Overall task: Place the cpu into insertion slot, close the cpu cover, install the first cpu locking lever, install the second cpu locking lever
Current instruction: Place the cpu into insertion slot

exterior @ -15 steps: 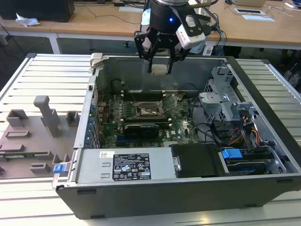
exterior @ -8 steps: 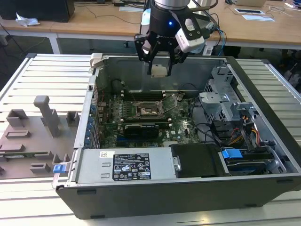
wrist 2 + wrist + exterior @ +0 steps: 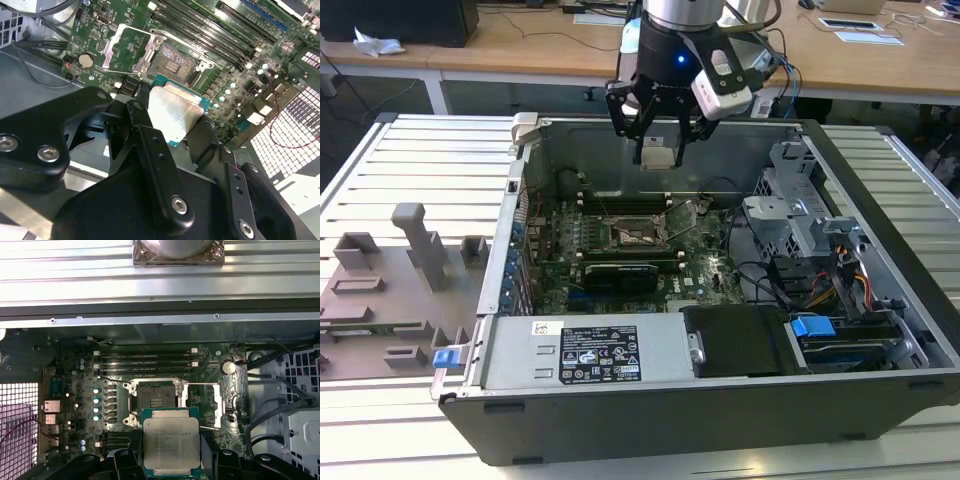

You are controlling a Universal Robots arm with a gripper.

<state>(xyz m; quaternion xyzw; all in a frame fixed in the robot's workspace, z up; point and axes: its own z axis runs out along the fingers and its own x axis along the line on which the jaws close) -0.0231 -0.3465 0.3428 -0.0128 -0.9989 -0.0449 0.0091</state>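
Note:
My gripper (image 3: 658, 150) hangs above the open computer case, shut on the cpu (image 3: 657, 157), a flat square chip with a dull silver top. In both wrist views the cpu (image 3: 171, 445) (image 3: 175, 112) sits between the black fingers (image 3: 142, 130), held above the board and offset to one side of the insertion slot (image 3: 156, 400) (image 3: 175, 62). The slot (image 3: 640, 236) is a dark square socket on the green board and lies bare. The cpu cover (image 3: 218, 407) (image 3: 107, 52) is swung open beside the socket. A thin lever rod (image 3: 200, 385) runs along the open cover.
Long black memory slots (image 3: 145, 360) lie just beyond the socket. A grey power supply box (image 3: 585, 350) fills the case's front and a drive cage (image 3: 800, 215) with cables stands at the exterior view's right. A grey parts fixture (image 3: 390, 290) lies outside the case on the left.

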